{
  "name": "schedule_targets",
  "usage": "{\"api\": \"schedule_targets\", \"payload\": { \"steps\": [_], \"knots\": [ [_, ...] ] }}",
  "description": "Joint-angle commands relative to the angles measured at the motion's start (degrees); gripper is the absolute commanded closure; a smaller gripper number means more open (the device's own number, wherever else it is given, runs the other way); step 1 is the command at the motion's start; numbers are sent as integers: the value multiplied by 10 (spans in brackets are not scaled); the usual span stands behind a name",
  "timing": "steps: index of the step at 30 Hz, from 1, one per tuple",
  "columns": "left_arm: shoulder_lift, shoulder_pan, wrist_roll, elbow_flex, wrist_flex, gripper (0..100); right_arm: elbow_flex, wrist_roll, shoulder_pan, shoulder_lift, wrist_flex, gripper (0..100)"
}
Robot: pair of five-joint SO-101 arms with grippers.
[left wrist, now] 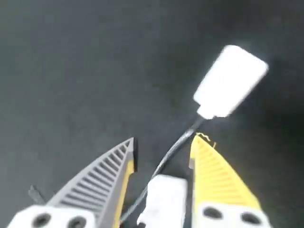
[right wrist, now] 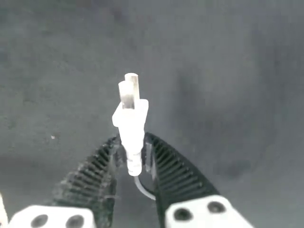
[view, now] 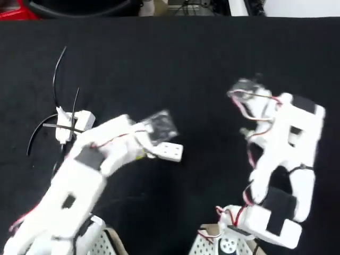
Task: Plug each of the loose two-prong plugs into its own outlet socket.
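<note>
My right gripper (right wrist: 134, 154) is shut on a white two-prong plug (right wrist: 131, 121), its prongs pointing away from the fingers above the black table; in the high view this gripper (view: 245, 89) hangs at the right. The left gripper (left wrist: 161, 156) is part open and empty, with a small white piece (left wrist: 164, 202) showing between its grey and yellow fingers. A thin cable runs from that piece to a white outlet socket block (left wrist: 231, 78). In the high view the block (view: 171, 151) lies just beyond the left gripper (view: 158, 127) near the table's middle.
Another white connector block (view: 78, 119) with black cables (view: 55, 79) lies at the far left beside the left arm. The black tablecloth (view: 175, 64) covers the whole table. Both arm bases stand at the front edge.
</note>
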Motion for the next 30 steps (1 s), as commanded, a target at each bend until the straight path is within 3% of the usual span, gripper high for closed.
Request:
{"api": "schedule_targets", "payload": {
  "steps": [1, 4, 9, 16, 24, 30],
  "knots": [
    [-178, -58, 39, 65, 24, 806, -2, 40, -105, -54, 25, 987],
    [-284, -128, 49, 123, 40, 809, 5, 81, -183, -84, 42, 987],
    [-373, -221, 47, 202, 69, 809, 6, 229, -247, -79, 107, 987],
    [-440, -241, 48, 273, 136, 809, 53, 293, -265, -25, 100, 980],
    [-523, -245, 50, 360, 137, 805, 124, 287, -249, -16, 25, 779],
    [-522, -246, 50, 379, 133, 805, 95, 175, -189, -25, 47, 730]
  ]
}}
